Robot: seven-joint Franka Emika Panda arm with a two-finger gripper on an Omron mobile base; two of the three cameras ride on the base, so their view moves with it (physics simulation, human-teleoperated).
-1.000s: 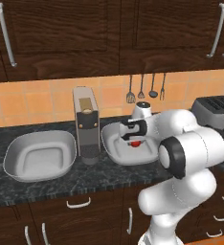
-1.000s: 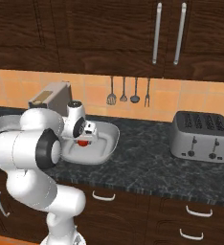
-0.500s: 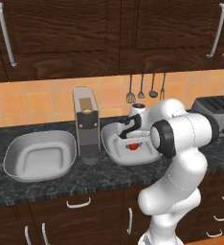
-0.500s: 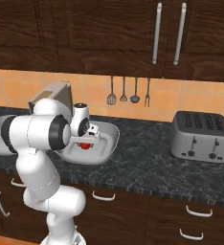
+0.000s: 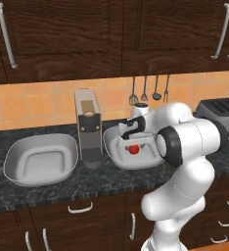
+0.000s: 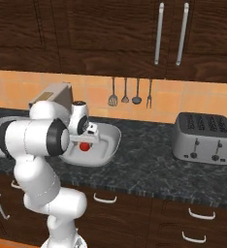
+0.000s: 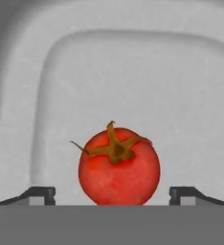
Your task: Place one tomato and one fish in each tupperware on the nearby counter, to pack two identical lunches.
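One red tomato (image 5: 132,150) (image 6: 85,146) (image 7: 118,167) lies on the floor of the right tupperware (image 5: 117,149) (image 6: 105,145) (image 7: 133,86). My gripper (image 5: 132,139) (image 6: 86,138) (image 7: 111,194) hangs just above it, open. Its fingertips (image 7: 42,194) stand wide to either side of the tomato without touching it. The left tupperware (image 5: 40,159) sits bare on the black counter (image 5: 87,181). No fish and no second tomato are in view.
A tall grey appliance (image 5: 87,127) (image 6: 52,97) stands between the two tubs, close to my hand. A steel toaster (image 5: 221,110) (image 6: 202,138) sits at the right. Utensils (image 5: 148,88) (image 6: 130,92) hang on the tiled wall. Drawers run below the counter edge.
My arm's elbow has swung across while the hand stayed over the right tub. The tomato has shifted a little in the tub.
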